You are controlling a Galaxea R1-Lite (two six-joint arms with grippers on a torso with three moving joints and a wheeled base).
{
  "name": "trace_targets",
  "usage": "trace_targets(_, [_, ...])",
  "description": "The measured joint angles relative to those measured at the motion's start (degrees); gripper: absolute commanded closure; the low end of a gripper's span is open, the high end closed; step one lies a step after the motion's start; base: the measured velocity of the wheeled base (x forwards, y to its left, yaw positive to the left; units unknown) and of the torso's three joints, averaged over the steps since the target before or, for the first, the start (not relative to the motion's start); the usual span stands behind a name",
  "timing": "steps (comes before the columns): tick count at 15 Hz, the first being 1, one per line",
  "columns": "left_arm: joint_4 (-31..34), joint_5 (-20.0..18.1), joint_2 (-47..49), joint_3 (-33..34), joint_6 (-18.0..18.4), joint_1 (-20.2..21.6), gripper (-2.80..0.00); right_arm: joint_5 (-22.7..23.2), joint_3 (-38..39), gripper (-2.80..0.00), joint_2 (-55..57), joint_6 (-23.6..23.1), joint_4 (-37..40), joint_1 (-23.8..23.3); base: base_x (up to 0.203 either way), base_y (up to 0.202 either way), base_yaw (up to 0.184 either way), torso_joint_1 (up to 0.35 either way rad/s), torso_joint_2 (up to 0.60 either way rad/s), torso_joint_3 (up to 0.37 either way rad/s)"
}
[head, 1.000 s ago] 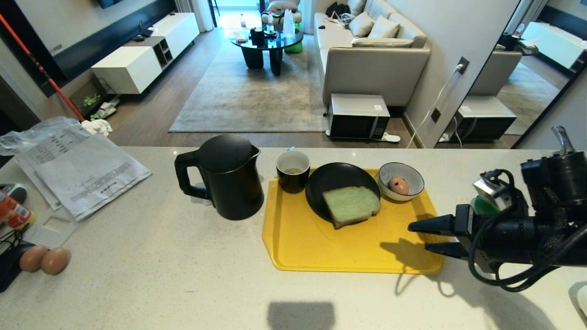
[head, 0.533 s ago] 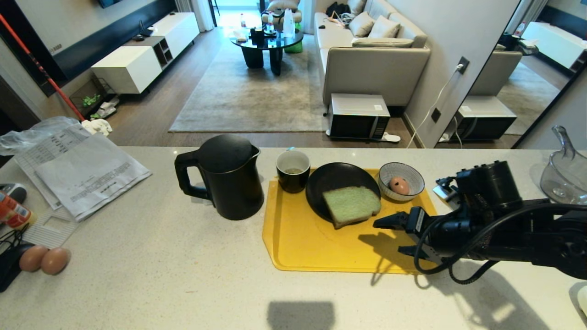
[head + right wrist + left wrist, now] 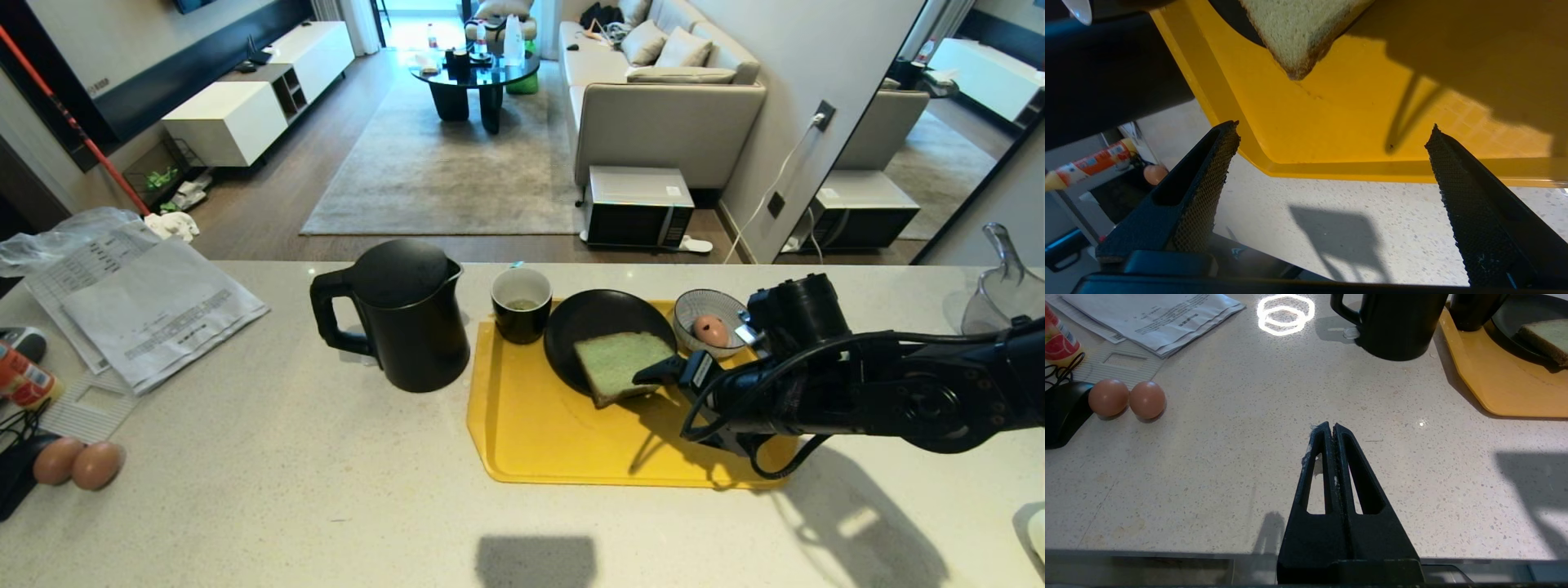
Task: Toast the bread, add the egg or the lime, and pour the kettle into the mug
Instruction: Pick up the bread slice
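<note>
Reaching in from the right over the yellow tray (image 3: 539,441), the right gripper (image 3: 663,390) hovers with its fingers (image 3: 1208,183) spread wide and nothing between them, the upper tip just at the near right corner of the bread (image 3: 622,365). That pale green slice lies on the black plate (image 3: 584,322), its near edge hanging over the plate's rim above the tray. Just right of the plate, at the tray's far right corner, sits the patterned bowl (image 3: 700,306) with a brown egg (image 3: 711,331) in it. The mug (image 3: 521,305) stands on the tray's far left corner, and the kettle (image 3: 404,314) is on the desk (image 3: 286,490) just left of it, handle pointing left. The left gripper (image 3: 1329,430) is parked high over the near desk, fingers pressed together. Two loose eggs (image 3: 79,462) rest at the desk's near left.
</note>
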Motion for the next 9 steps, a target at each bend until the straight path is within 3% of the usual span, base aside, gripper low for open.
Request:
trace_targets(2, [0.0, 0.0, 0.0, 0.0, 0.0, 0.0, 0.0, 0.0, -1.8, -2.8, 0.9, 2.1, 0.9, -0.2, 0.0, 0.0, 0.0, 0.0, 0.0, 0.0])
trace_targets(9, [0.0, 0.0, 0.0, 0.0, 0.0, 0.0, 0.0, -0.9, -7.6, -2.8, 5.2, 2.3, 1.1, -0.6, 0.0, 0.0, 0.0, 0.0, 0.0, 0.0])
